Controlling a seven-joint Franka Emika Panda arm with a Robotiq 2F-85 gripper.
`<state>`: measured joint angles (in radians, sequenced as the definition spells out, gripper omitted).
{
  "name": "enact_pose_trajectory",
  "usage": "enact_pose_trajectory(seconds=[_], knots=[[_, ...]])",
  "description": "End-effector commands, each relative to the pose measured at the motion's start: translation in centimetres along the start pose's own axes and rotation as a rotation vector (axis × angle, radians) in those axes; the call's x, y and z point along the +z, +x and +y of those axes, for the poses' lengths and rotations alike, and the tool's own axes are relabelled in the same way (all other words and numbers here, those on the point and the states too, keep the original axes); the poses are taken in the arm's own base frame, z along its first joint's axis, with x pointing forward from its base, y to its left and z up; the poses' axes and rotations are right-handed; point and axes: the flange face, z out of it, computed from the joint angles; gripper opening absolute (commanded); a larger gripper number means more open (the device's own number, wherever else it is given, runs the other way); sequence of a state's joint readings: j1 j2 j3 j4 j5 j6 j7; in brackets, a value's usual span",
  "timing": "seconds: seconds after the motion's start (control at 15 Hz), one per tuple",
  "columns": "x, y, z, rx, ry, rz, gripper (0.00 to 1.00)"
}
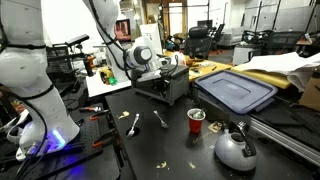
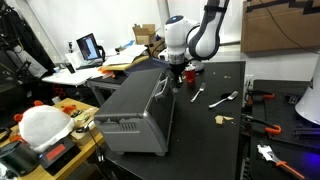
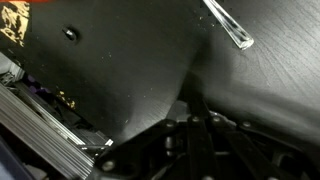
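A grey toaster oven stands on the black table in both exterior views (image 1: 165, 90) (image 2: 135, 110). My gripper (image 1: 166, 68) (image 2: 176, 76) hangs at the oven's top edge, by its front panel. In the wrist view the fingers (image 3: 163, 110) are dark and drawn together, tips over the black table. Nothing shows between them. A shiny metal utensil (image 3: 228, 25) lies on the table beyond.
A red cup (image 1: 196, 120), a metal kettle (image 1: 236, 150) and two utensils (image 1: 134, 123) (image 1: 160, 118) lie on the table. A blue bin lid (image 1: 236, 90) sits behind. Utensils (image 2: 222, 99) lie beside the oven; a laptop (image 2: 90, 47) stands on a desk.
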<state>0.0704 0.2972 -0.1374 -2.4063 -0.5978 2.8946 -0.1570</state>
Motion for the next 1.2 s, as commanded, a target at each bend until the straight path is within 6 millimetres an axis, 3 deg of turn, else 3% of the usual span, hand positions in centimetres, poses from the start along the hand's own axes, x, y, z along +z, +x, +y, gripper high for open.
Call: enact_pose_trajectory(seconds=[0.0,0.67,1.13], knots=[[3.1,0.1,-3.4,-0.085,0.052,-0.036,0.00],[3.4,0.1,-3.2,-0.151,0.045,-0.041,0.00],[2.0,-0.5,-0.4,-0.053,-0.003,-0.052,0.00]])
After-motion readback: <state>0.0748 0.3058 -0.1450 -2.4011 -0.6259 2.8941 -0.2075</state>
